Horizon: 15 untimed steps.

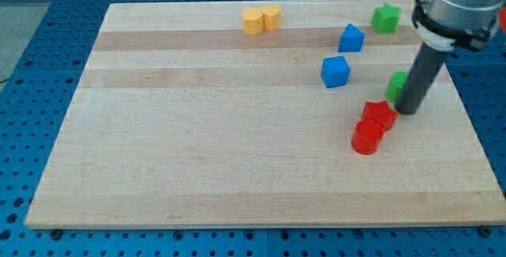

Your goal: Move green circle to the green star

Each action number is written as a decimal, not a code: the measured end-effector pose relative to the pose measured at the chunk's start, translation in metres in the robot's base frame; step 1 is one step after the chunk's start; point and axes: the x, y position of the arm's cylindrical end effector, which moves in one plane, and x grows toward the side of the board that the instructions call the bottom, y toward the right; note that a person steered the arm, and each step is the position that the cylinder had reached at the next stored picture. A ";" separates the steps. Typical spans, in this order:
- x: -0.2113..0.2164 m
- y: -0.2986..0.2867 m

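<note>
A green block (396, 85) sits at the view's right, half hidden behind my rod; its shape is hard to make out. Another green block, star-like (386, 17), lies near the view's top right. My tip (408, 111) rests on the board just right of and below the hidden green block, touching or nearly touching it, and just right of the red star-like block (379, 115).
A red cylinder (368, 137) touches the red block from below. Two blue blocks (352, 38) (335, 71) lie left of the green ones. Two yellow blocks (253, 20) (271, 17) sit at the view's top centre. The board's right edge (466, 115) is close.
</note>
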 end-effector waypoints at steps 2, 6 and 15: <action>-0.081 -0.014; -0.074 -0.029; -0.121 0.002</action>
